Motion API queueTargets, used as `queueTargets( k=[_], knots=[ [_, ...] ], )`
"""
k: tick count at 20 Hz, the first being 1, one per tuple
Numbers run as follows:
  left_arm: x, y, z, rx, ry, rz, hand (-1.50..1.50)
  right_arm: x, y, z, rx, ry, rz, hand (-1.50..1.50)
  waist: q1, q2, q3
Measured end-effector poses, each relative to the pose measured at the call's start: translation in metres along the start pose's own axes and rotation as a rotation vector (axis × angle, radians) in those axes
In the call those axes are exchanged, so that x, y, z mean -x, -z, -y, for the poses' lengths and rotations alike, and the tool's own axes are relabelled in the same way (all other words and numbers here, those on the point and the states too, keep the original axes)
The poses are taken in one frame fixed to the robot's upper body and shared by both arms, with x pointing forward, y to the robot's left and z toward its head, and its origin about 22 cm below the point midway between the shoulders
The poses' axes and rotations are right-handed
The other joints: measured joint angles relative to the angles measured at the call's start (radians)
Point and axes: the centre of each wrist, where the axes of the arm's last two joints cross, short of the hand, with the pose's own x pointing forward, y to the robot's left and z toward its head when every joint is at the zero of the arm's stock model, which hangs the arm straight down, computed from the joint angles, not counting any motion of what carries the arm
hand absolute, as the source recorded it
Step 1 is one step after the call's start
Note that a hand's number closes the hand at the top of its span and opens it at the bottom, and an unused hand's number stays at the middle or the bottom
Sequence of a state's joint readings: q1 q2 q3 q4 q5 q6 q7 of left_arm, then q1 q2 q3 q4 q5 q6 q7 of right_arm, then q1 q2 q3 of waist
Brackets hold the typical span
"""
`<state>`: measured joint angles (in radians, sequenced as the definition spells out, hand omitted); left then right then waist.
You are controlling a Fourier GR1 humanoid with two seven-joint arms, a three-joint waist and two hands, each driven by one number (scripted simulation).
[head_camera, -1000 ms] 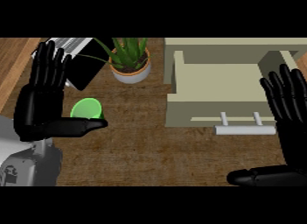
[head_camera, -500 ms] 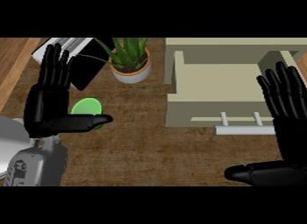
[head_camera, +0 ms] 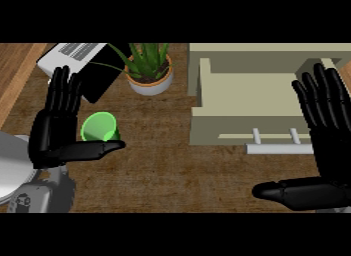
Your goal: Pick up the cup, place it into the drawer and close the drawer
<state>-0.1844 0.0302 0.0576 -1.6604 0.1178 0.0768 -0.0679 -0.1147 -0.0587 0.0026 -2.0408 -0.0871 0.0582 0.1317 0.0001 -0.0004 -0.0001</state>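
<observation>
Head view | left robot hand (head_camera: 56, 131) fingers straight, beside cup (head_camera: 99, 128) | right robot hand (head_camera: 334, 137) fingers straight, by pulled-out drawer (head_camera: 244, 95)

The place is looking like a home kitchen: a brown textured counter (head_camera: 178, 170) is carrying a potted plant (head_camera: 148, 75), a cream drawer (head_camera: 252, 92) is standing open with its bar handle (head_camera: 274, 148) showing, and wood planks (head_camera: 4, 75) are running along the left edge.
</observation>
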Motion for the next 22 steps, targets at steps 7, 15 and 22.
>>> queueTargets(
  k=[7, 15, 22],
  knots=[
    [0.023, -0.014, -0.019, -0.044, 0.032, -0.059, -1.50, 0.002, -0.007, 0.004, -0.005, 0.001, 0.000, -1.50, -0.001, 0.000, 0.000],
    [0.052, -0.020, -0.039, -0.087, 0.062, -0.096, -1.50, -0.008, -0.006, 0.013, -0.019, -0.004, -0.007, -1.50, -0.002, 0.000, 0.000],
    [0.088, -0.021, -0.054, -0.095, 0.073, -0.135, -1.50, -0.009, -0.006, 0.018, -0.016, -0.002, -0.005, -1.50, -0.003, 0.001, 0.000]
  ],
)
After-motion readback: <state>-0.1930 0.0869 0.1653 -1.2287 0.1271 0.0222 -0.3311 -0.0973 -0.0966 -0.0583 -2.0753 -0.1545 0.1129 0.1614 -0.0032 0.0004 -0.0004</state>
